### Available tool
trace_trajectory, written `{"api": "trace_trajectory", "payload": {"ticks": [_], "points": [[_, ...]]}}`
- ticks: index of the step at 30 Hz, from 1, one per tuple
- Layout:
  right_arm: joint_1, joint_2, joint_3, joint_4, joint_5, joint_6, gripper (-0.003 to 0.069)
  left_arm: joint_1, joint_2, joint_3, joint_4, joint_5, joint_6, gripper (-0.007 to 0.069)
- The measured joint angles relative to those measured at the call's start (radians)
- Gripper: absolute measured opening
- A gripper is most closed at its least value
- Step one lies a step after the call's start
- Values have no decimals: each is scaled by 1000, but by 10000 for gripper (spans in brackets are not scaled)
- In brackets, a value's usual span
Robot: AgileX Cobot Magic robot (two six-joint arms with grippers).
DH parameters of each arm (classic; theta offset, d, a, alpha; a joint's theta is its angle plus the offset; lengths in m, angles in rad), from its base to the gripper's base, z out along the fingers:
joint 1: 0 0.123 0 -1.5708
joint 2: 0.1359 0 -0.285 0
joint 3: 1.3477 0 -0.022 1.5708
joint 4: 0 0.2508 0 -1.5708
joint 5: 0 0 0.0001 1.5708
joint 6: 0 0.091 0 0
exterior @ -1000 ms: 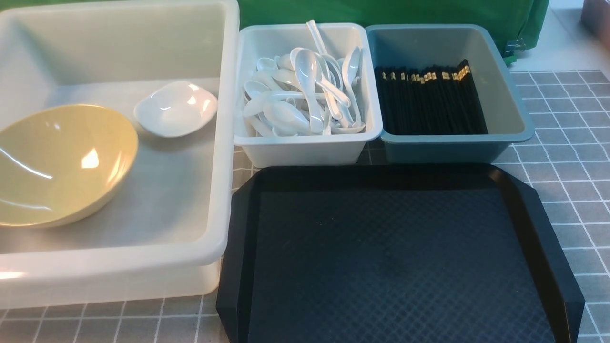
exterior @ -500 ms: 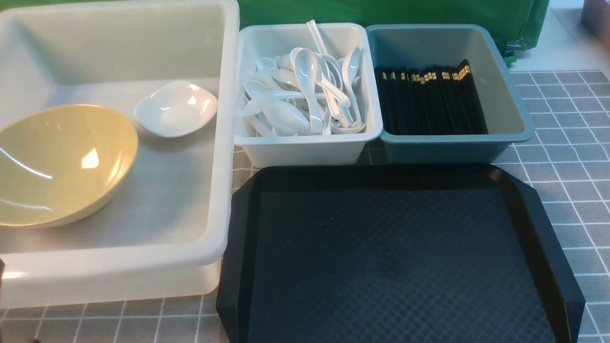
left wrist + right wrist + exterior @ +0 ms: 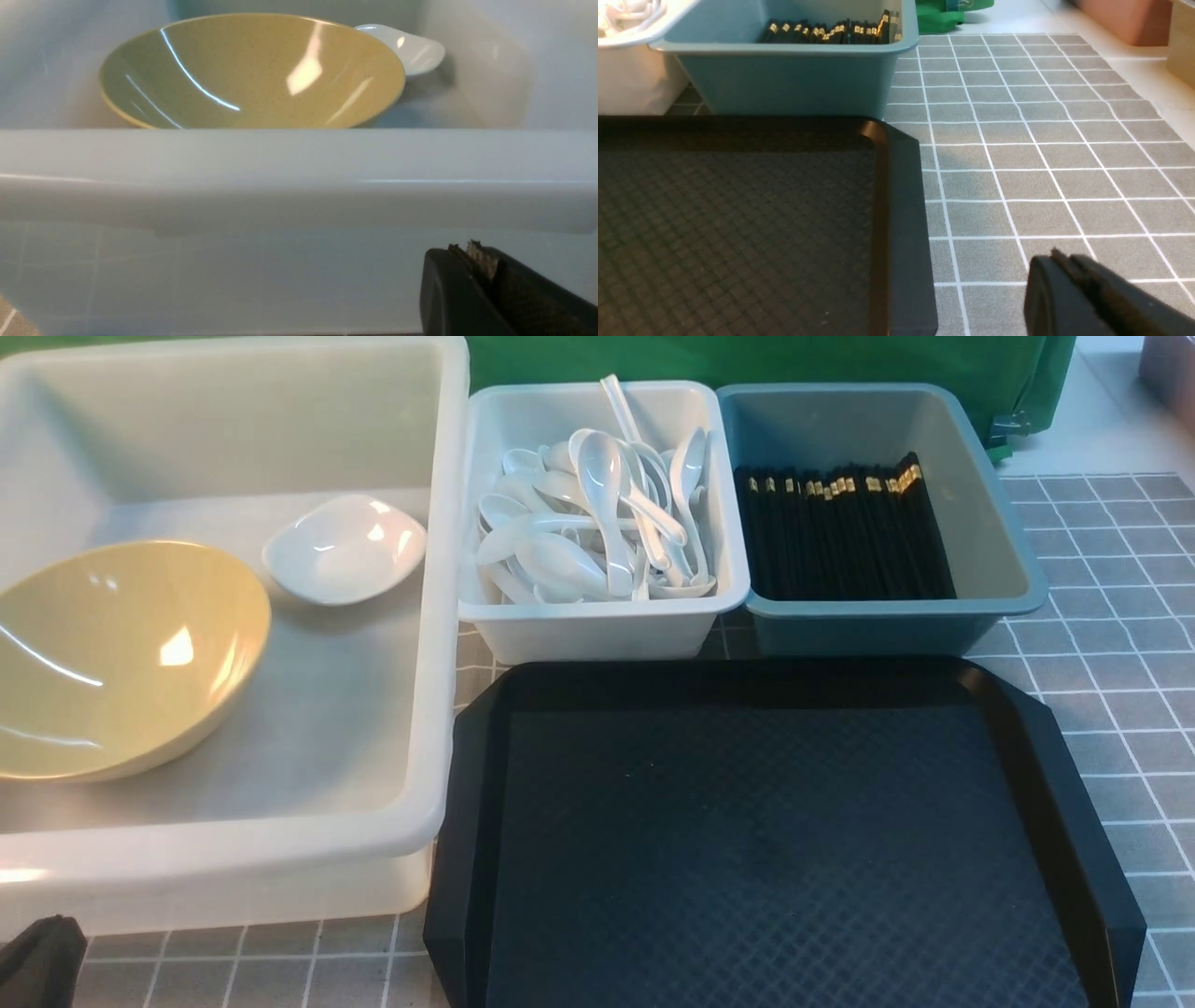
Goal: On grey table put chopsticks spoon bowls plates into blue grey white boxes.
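The olive-yellow bowl (image 3: 121, 653) and the small white plate (image 3: 344, 549) lie inside the large translucent white box (image 3: 439, 616). Several white spoons (image 3: 597, 523) fill the pale grey-white box (image 3: 597, 625). Black chopsticks (image 3: 840, 532) with gold bands lie in the teal-blue box (image 3: 896, 621). My left gripper (image 3: 467, 249) is shut and empty, low outside the big box's near wall; the bowl (image 3: 252, 70) and plate (image 3: 411, 49) show over its rim. A dark part of it shows at the front view's lower left corner (image 3: 37, 961). My right gripper (image 3: 1059, 256) hangs shut and empty over the grey table (image 3: 1041, 154), right of the tray.
An empty black octagonal tray (image 3: 775, 840) lies in front of the two small boxes. Green cloth (image 3: 747, 359) hangs behind the boxes. The tiled table's edge (image 3: 1148, 88) runs along the far right, with a brown object (image 3: 1125, 18) beyond it.
A dark part of the left arm has come up into the front view's lower left corner. The boxes, the tray and their contents have not moved.
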Motion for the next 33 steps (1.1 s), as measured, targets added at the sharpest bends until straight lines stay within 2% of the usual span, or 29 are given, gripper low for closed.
{"api": "trace_trajectory", "payload": {"ticks": [33], "points": [[0,0,0,0,0,0,79,0,-1,0,-3,3,0,-11]]}}
